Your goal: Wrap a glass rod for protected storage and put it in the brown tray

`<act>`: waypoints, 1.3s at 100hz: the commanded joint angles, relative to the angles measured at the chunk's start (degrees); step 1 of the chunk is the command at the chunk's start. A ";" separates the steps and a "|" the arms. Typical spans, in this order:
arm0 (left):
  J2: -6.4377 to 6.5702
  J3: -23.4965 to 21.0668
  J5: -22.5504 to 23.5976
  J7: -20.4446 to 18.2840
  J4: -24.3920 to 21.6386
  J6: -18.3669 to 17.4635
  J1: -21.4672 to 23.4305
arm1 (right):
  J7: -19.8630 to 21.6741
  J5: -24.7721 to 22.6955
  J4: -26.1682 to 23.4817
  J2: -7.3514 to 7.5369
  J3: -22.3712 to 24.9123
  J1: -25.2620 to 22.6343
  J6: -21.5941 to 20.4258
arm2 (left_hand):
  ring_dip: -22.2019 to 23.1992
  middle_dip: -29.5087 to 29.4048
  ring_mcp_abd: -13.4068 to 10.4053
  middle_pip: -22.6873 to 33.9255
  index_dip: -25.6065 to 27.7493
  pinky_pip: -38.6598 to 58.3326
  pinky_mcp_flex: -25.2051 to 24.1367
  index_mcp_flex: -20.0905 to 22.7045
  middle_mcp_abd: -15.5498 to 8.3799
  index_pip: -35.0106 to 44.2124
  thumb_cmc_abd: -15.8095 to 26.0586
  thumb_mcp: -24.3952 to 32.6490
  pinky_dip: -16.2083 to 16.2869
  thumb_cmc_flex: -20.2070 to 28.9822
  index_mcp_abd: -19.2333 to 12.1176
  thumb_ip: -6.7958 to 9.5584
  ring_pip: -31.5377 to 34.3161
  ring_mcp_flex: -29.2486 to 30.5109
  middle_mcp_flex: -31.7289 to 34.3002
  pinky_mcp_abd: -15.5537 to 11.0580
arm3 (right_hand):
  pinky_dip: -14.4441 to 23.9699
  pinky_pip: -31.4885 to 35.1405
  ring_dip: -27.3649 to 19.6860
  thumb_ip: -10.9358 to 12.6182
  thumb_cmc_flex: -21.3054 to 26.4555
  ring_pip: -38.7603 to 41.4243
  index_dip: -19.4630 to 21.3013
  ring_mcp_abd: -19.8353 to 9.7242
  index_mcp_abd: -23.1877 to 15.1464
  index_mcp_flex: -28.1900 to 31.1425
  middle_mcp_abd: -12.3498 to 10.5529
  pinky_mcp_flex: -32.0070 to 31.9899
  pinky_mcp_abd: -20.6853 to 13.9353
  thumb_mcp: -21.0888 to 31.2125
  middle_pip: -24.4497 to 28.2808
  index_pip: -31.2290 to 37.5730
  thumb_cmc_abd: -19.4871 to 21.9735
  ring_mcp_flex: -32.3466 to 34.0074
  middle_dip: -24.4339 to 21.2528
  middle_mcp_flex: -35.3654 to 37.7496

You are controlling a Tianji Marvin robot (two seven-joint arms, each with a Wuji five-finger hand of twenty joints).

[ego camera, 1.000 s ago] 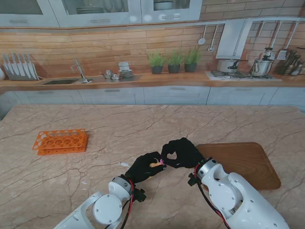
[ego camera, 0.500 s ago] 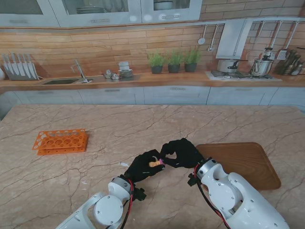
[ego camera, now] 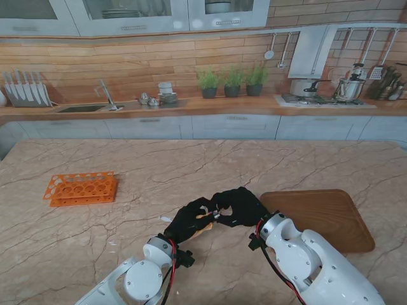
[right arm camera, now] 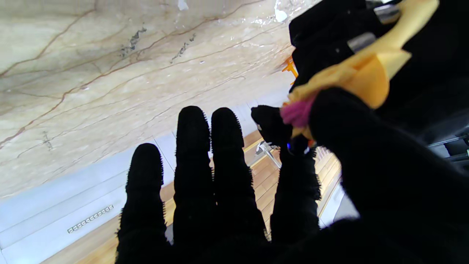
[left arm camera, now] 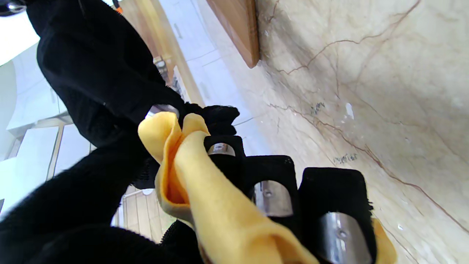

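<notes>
A rolled yellow cloth (left arm camera: pixel 205 190) is held in my left hand (ego camera: pixel 189 220), whose fingers (left arm camera: pixel 271 194) curl around it just above the table. The glass rod is hidden; I cannot see it inside the roll. My right hand (ego camera: pixel 240 206) meets the left one, its thumb and index finger pinching the roll's end (right arm camera: pixel 366 73) where a pink band (right arm camera: pixel 296 112) sits. Its other three fingers (right arm camera: pixel 205 172) stay stretched out. In the stand view only a sliver of the cloth (ego camera: pixel 205 220) shows between the hands. The brown tray (ego camera: pixel 331 219) lies just right of the right hand.
An orange rack (ego camera: pixel 81 188) with round holes lies on the marble table (ego camera: pixel 191 165) at the far left. The tray's corner (left arm camera: pixel 238 29) shows beyond the hands in the left wrist view. A kitchen counter runs behind the table.
The right hand has shifted slightly left and nearer to me, and the left hand has risen slightly. A little more yellow cloth shows at the hands.
</notes>
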 commanded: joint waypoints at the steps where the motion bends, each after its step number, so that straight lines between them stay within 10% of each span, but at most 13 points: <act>1: -0.74 -0.10 0.32 -0.05 -1.81 -0.11 0.18 | 0.48 -0.72 0.57 0.02 -0.64 -0.57 -0.09 | 1.64 1.41 -2.71 4.15 -0.35 14.90 1.54 -1.40 -1.62 -1.37 4.20 -0.98 1.89 2.43 -4.48 2.13 9.19 1.07 0.06 -0.72 | 1.43 -1.27 0.51 0.99 -1.01 -0.95 1.07 -1.87 1.39 -0.25 -0.91 -0.81 -0.43 0.31 -0.46 -2.64 -3.44 -1.80 0.18 -1.12; 25: -0.82 -0.19 -0.37 -0.04 -2.20 -0.09 0.41 | -0.19 -1.42 1.32 -0.02 -1.54 0.00 -0.24 | 1.66 1.39 -1.93 4.23 -5.53 14.90 1.45 -1.73 -1.41 4.52 -0.28 -2.77 2.25 20.09 -6.47 -4.87 9.45 1.05 0.58 0.27 | 1.47 -1.45 0.62 3.26 -1.17 -0.72 3.49 -2.04 0.24 -1.87 -1.38 -0.46 -0.54 1.21 0.02 -3.93 -3.59 -1.30 0.31 -1.09; 55: -0.86 -0.28 -0.29 0.24 -2.29 -0.36 0.50 | -1.28 -3.71 0.67 0.13 -0.44 -1.26 -0.17 | 1.62 1.35 -1.71 3.94 -6.04 14.90 1.39 -2.50 -0.93 3.77 -3.64 6.16 2.08 19.17 -11.76 -2.49 9.53 1.05 0.61 0.83 | 1.50 -1.80 0.67 4.26 -0.87 -0.61 5.94 -2.09 -2.67 -6.60 -1.71 -0.23 -0.48 1.39 0.01 -5.26 -4.29 -0.82 0.14 -1.41; 100: -0.83 -0.39 -1.24 -0.27 -2.48 -0.63 0.41 | -7.95 -8.37 0.00 -0.34 2.84 -3.96 -0.50 | 1.73 1.19 0.01 0.94 -1.91 14.90 1.28 -2.00 1.59 -3.70 -0.05 21.54 2.06 8.78 -11.63 10.55 8.87 1.02 -1.48 1.84 | 1.69 -1.58 1.02 4.72 -0.74 0.20 6.61 -2.04 -3.84 -8.80 -1.87 0.61 -0.42 2.64 0.97 -5.12 -2.00 0.08 0.21 -2.10; 130: -1.15 -0.23 -1.15 0.62 -1.91 -1.73 -0.03 | -7.65 -5.03 1.11 -0.86 1.12 -3.42 1.66 | 2.25 0.62 1.67 -1.87 -0.70 14.90 1.32 -3.79 0.88 -1.99 -14.45 34.39 2.38 10.40 -7.86 4.10 7.81 0.99 -3.08 1.55 | 1.69 -1.26 0.93 4.43 -0.99 0.58 6.65 -1.72 -2.74 -6.63 -1.72 0.70 -0.38 3.61 1.21 -4.68 -1.44 0.75 0.05 -1.46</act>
